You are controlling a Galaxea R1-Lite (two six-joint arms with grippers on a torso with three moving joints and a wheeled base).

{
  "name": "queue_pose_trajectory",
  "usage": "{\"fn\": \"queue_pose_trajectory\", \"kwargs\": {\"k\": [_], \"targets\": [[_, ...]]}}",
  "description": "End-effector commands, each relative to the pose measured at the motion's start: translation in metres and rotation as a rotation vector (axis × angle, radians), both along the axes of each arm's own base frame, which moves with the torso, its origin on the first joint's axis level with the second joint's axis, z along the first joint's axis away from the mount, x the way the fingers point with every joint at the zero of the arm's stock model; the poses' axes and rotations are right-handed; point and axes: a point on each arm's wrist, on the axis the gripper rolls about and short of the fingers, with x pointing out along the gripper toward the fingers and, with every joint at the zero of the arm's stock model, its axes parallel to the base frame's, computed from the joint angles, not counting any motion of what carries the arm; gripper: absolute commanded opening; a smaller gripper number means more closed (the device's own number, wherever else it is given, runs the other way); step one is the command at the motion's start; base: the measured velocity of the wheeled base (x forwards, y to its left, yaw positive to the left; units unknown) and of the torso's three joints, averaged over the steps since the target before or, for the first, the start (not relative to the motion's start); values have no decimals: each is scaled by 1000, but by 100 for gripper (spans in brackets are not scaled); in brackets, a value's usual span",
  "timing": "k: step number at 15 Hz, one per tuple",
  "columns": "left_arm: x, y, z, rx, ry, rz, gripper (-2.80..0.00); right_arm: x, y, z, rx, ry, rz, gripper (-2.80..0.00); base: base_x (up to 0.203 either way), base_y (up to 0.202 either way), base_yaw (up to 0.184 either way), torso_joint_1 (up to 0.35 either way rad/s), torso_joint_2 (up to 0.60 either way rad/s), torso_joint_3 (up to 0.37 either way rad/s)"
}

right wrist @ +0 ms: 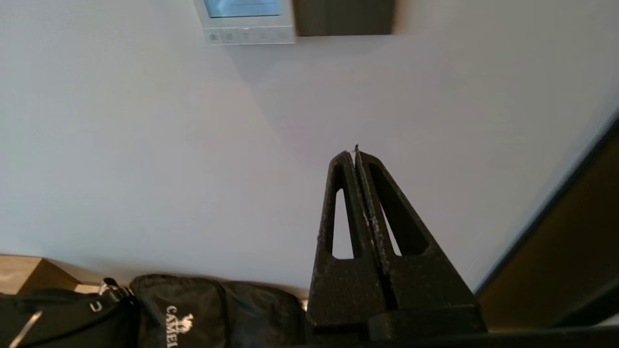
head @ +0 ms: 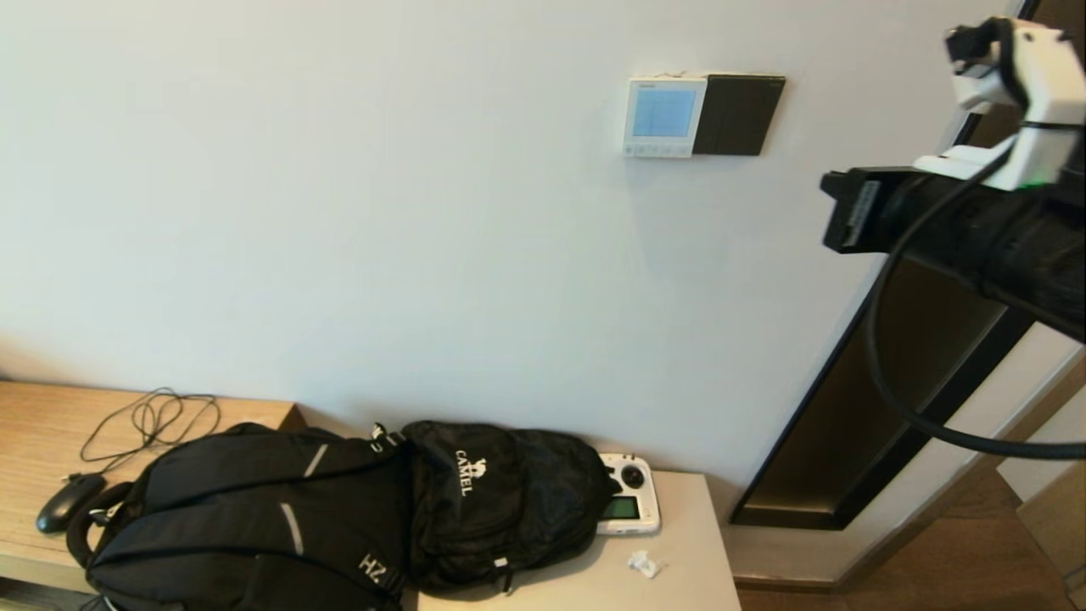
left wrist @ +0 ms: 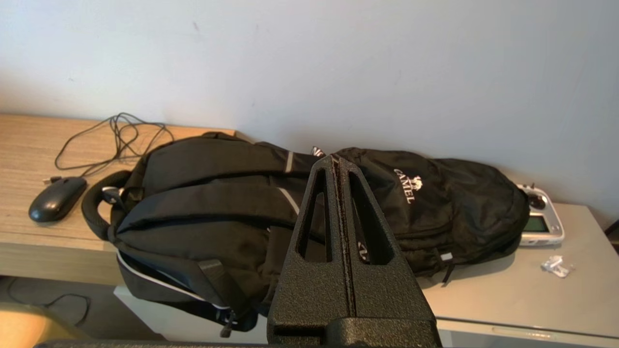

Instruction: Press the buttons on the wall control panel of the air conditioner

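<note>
The air conditioner's wall control panel (head: 664,116) is mounted high on the wall, touching a black plate (head: 738,114), with the buttons (head: 658,149) along its bottom edge. The right gripper (right wrist: 356,153), clenched empty, is held to the right of it. The left gripper (left wrist: 337,162), also clenched, is seen above two backpacks (head: 339,509); nothing is seen blocking the panel
</note>
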Motion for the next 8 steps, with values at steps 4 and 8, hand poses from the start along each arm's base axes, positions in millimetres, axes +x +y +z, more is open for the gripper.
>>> {"fn": "queue_pose_trajectory", "kwargs": {"k": [4,8], "targets": [[0,0,0,-1,-1,1,-280,-110,-65,-25,-40,24,-13,-280,0,0,0,0,0,0],[0,0,0,-1,-1,2,-280,-155,-87,-100,-94,140,-27,-280,0,0,0,0,0,0]]}}
